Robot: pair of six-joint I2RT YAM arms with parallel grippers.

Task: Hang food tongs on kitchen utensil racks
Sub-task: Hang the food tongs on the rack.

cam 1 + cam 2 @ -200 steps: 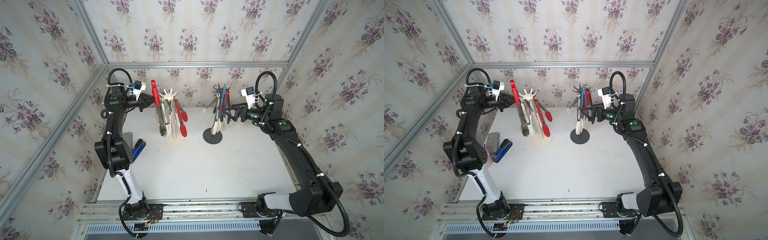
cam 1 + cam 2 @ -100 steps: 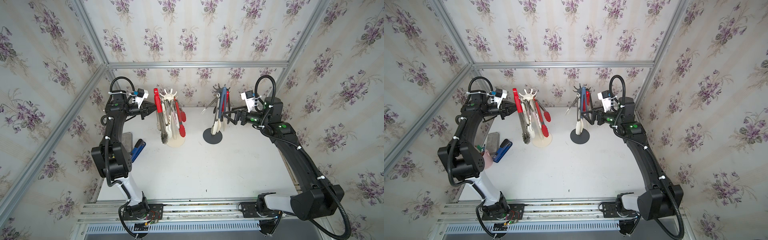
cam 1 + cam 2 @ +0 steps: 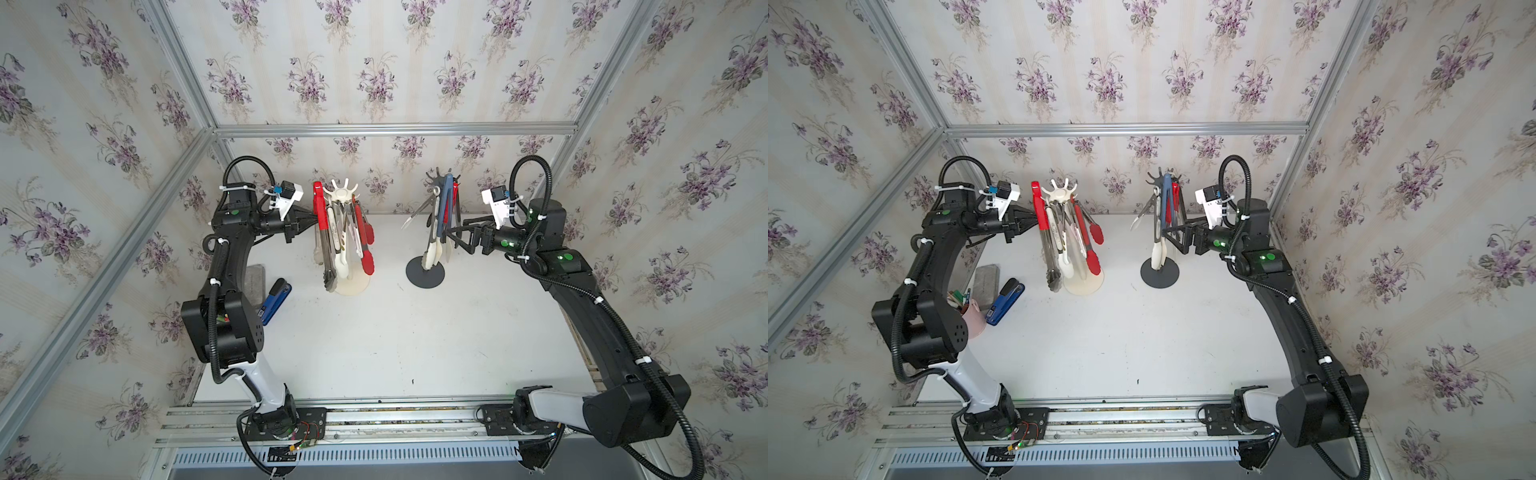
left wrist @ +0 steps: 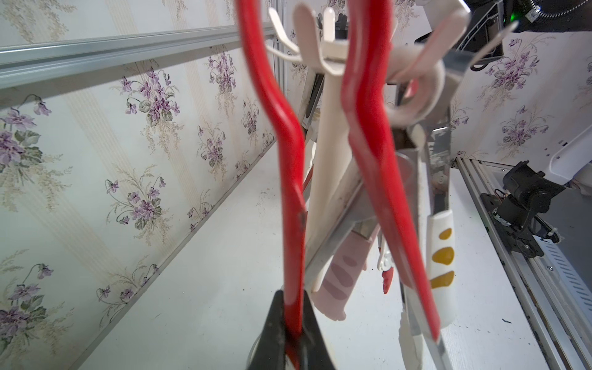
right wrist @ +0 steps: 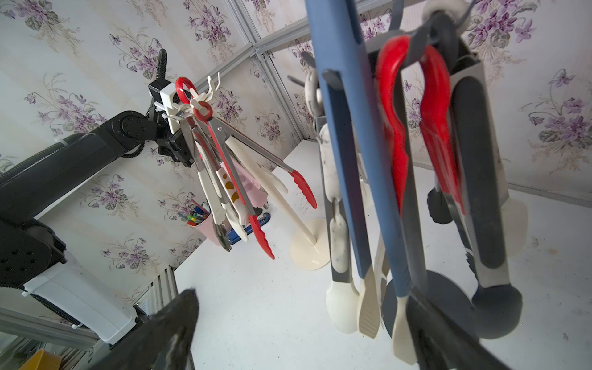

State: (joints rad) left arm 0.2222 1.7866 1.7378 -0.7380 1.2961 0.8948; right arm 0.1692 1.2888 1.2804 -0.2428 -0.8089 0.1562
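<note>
Left pincer (image 4: 293, 333) clamps one arm of the red tongs (image 4: 288, 179), upright beside the hooks of the cream-white rack (image 3: 341, 195), while the right pincer (image 3: 451, 233) gapes wide, holding nothing, beside blue tongs (image 3: 444, 212) hung on the dark grey rack (image 3: 424, 272).

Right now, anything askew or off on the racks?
On the dark grey rack, one silver tong arm splays sideways toward the cream rack while the others hang straight. The left gripper pinches the red tongs by a single arm. No damage visible.

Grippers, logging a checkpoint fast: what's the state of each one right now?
Left gripper: shut on the red tongs.
Right gripper: open.
</note>
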